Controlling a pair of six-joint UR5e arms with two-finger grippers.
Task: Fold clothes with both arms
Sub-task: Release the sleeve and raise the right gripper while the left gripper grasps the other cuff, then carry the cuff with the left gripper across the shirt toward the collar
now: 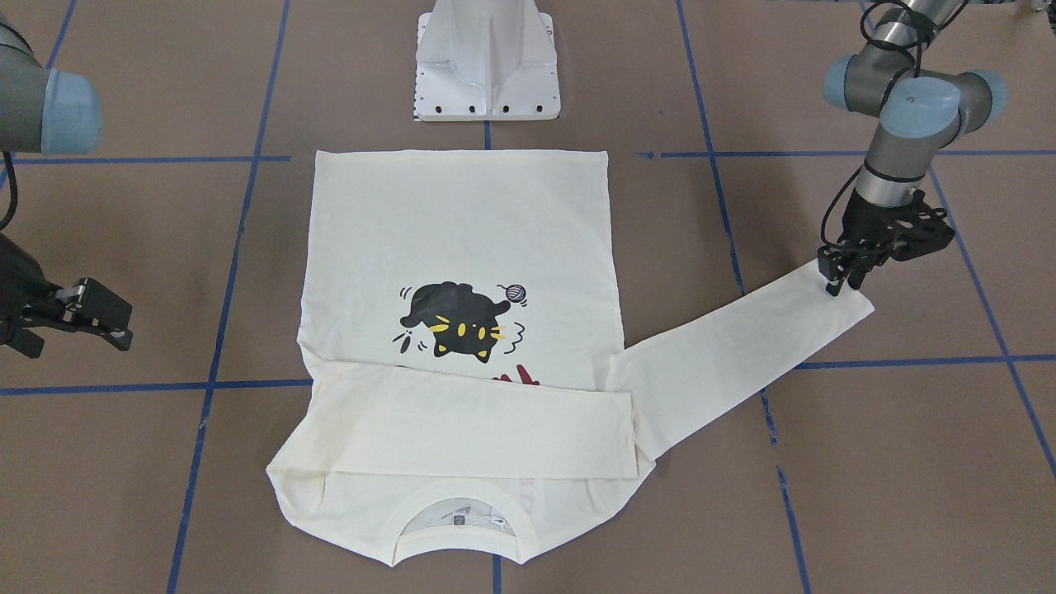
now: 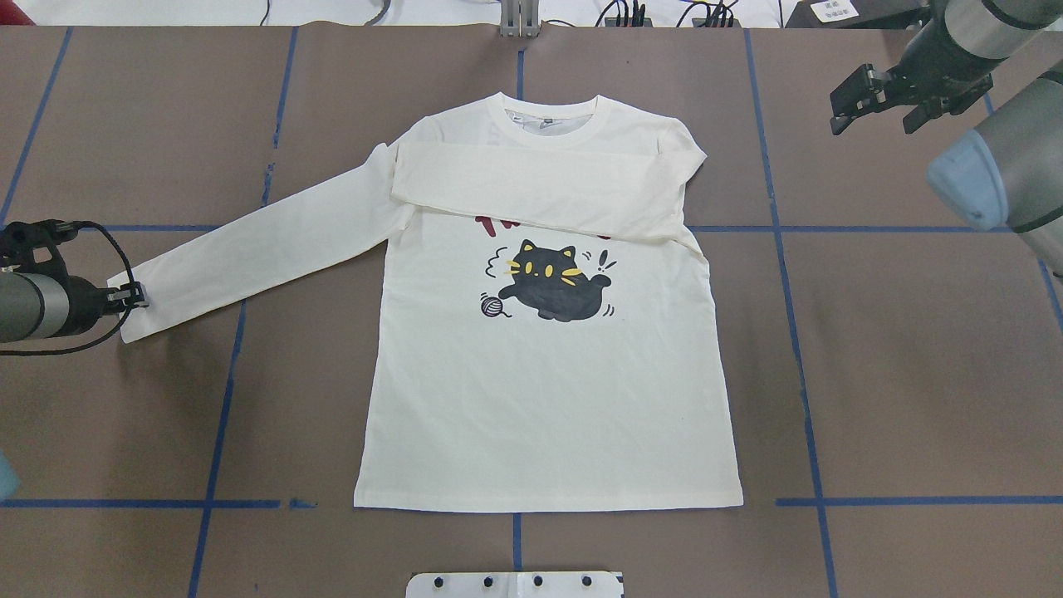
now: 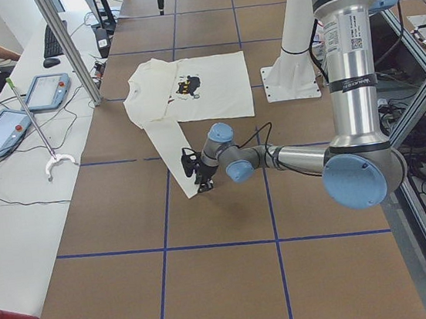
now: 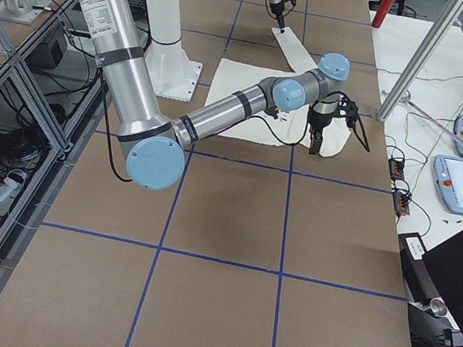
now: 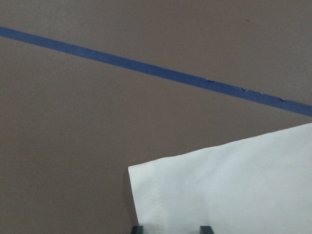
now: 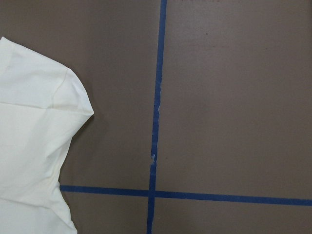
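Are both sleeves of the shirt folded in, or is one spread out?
One each. One sleeve lies folded across the shirt's front, over the red lettering; the other sleeve lies spread flat.

On brown papered table (image 2: 872,374), cream long-sleeved cat-print T-shirt (image 2: 548,399), collar far; one sleeve (image 2: 531,187) across chest, other stretched left, cuff (image 2: 133,322) beneath black two-finger left gripper (image 2: 137,295).

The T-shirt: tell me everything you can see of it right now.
The cream long-sleeved T-shirt lies flat on the brown table, print up, neck opening away from the robot. It looks like soft knit. One sleeve is folded across the chest, hiding most of the red lettering above the black cat. The other sleeve stretches diagonally to the robot's left, where the left gripper stands at its cuff, fingers apart.
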